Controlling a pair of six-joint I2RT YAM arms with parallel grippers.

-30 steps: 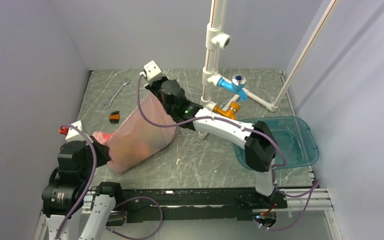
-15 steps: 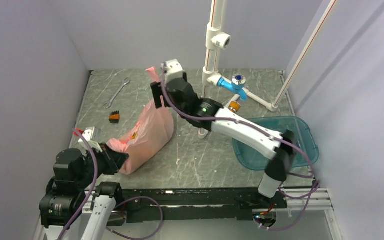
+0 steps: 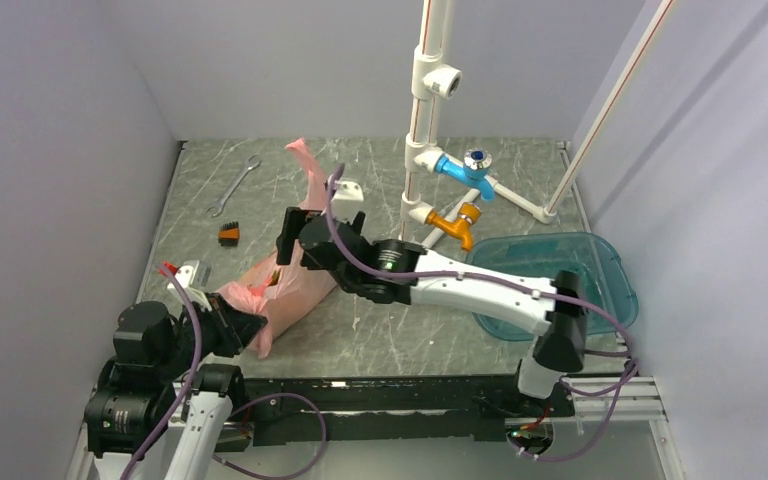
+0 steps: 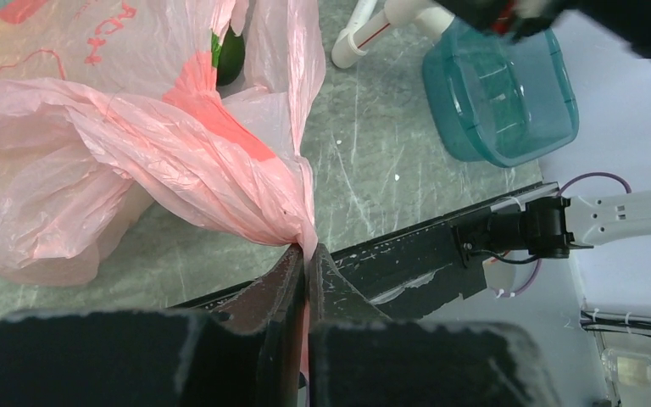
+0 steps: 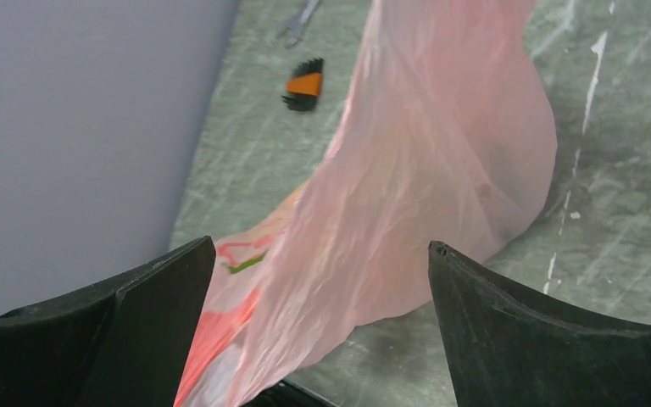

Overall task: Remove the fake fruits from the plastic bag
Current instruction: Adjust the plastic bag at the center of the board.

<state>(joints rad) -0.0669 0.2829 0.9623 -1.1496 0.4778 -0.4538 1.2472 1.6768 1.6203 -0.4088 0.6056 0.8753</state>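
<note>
None of the fruit is out on the table (image 3: 400,330) yet. My left pincer (image 4: 307,254) clamps the pink plastic bag (image 3: 295,285) at seven o'clock. My right pincer (image 5: 319,246) hangs over it, spread wide. One dark green fruit (image 4: 230,58) peeks between the folds.

A: Light is recorded as even and diffuse; only faint shadows are seen on the table (image 3: 380,335).
B: Confirmed. The left gripper (image 4: 307,253) is rendered dark and defocused; sheen is noted on the plastic bag (image 4: 93,170).
</note>
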